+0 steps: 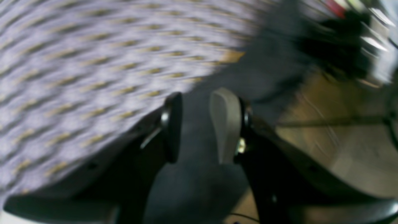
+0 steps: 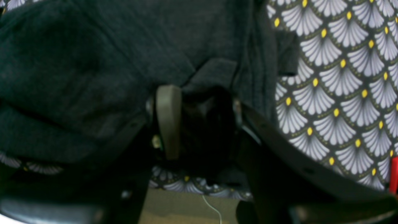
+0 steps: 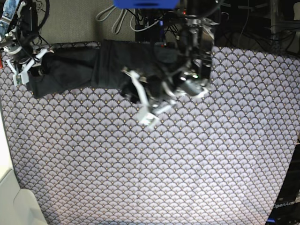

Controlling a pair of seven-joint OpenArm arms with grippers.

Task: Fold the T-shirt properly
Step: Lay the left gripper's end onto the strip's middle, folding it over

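Observation:
The dark charcoal T-shirt lies bunched along the far edge of the table, on the scallop-patterned cloth. My right gripper is at its left end. In the right wrist view that gripper is partly open above a folded bunch of the T-shirt. My left gripper hovers over the shirt's right part, blurred by motion. In the left wrist view its jaws stand apart, with a band of the T-shirt running loosely between them.
The patterned cloth covers the whole table. Cables and dark equipment crowd the space behind the far edge. Bare brown floor shows beyond the table's edge in the left wrist view. A red object sits at the right wrist view's right border.

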